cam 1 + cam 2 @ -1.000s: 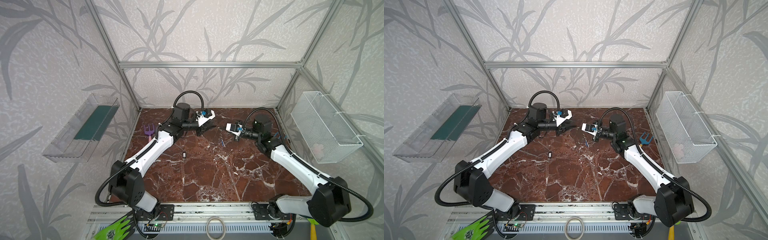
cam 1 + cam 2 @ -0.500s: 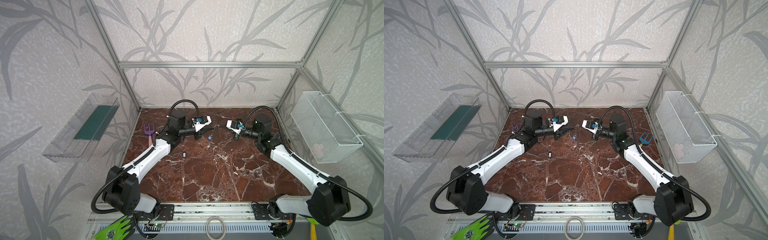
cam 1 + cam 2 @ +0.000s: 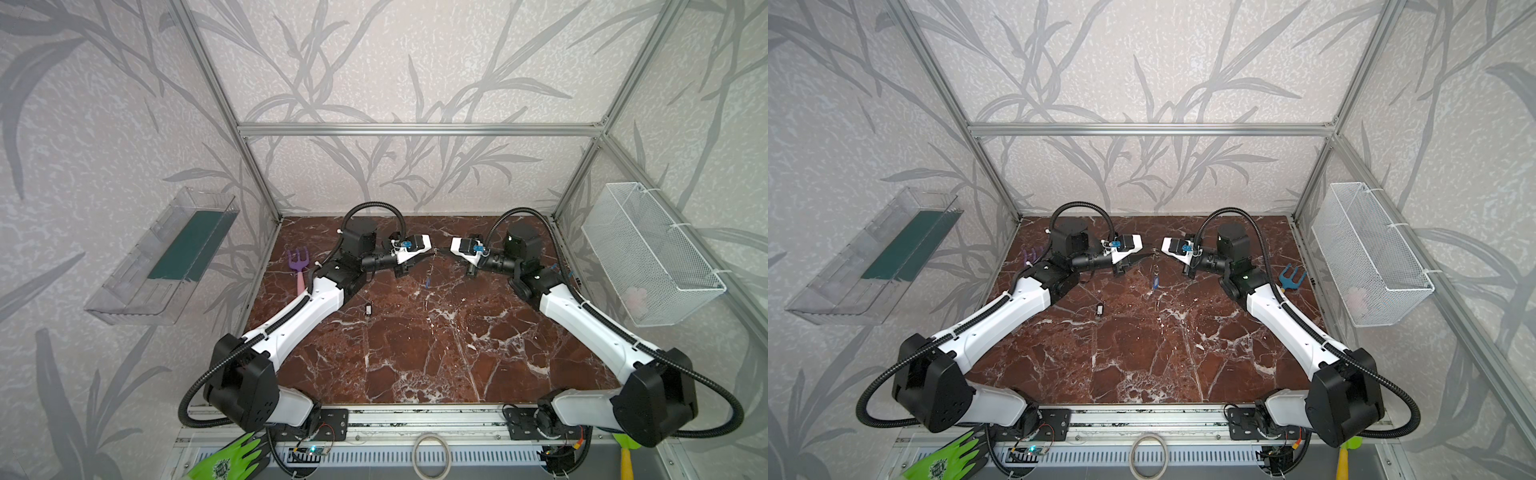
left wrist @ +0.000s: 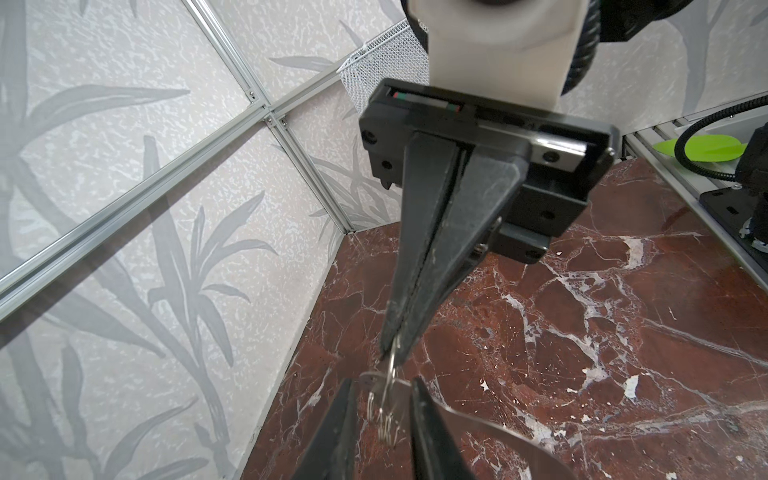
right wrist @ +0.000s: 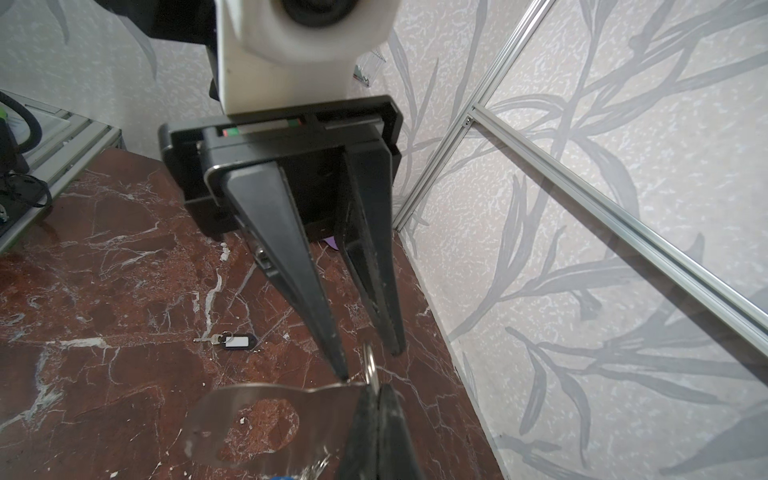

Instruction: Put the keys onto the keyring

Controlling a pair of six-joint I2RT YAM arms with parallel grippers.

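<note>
At the back middle, above the marble table [image 3: 415,353], both grippers meet. My right gripper [image 5: 376,390] is shut on the small wire ring of the keyring [image 5: 232,415], a flat grey plate with an oval cut-out. My left gripper [image 4: 385,395] is open, its fingers either side of the plate's wire loops [image 4: 386,415]; in the right wrist view one fingertip [image 5: 341,372] touches the plate's edge. The blue-tagged key [image 3: 427,282] hangs below the keyring. The black-and-white key [image 3: 368,308] lies on the table, left of centre.
A purple toy rake [image 3: 300,266] lies at the left edge and a blue one [image 3: 1289,278] at the right. A wire basket [image 3: 648,253] hangs on the right wall, a clear tray [image 3: 166,257] on the left. A pale ring [image 3: 431,455] and green glove [image 3: 228,461] sit by the front rail.
My left gripper has swung right and reached the keyring held by the right gripper, and its jaws have narrowed a little. The right gripper has stayed shut, shifting slightly.
</note>
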